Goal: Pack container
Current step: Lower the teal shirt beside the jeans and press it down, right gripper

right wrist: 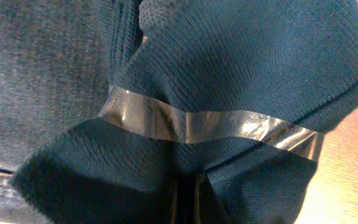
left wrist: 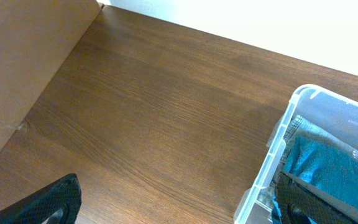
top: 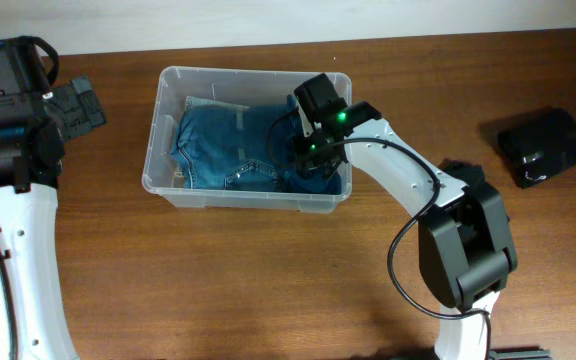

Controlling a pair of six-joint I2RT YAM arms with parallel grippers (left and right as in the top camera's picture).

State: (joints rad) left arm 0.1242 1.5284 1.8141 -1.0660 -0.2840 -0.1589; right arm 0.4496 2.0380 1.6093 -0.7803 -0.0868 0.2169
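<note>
Container (top: 248,199), a clear plastic tub, sat at the upper middle of the overhead frame on the wooden table (top: 268,290), with blue jeans (top: 223,145) inside. The right gripper (top: 313,150) was down in its right end against a dark knitted cloth (right wrist: 229,74), grip impossible to tell. The left gripper (left wrist: 179,211), upper left, was spread wide, holding nothing.

Right arm (top: 400,166) white w/ black joints (top: 465,240), black cable (top: 392,255), green LED (top: 341,117)

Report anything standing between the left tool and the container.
Nothing visible does: only bare wooden table lies between the left tool and the container, whose near wall faces it.
</note>
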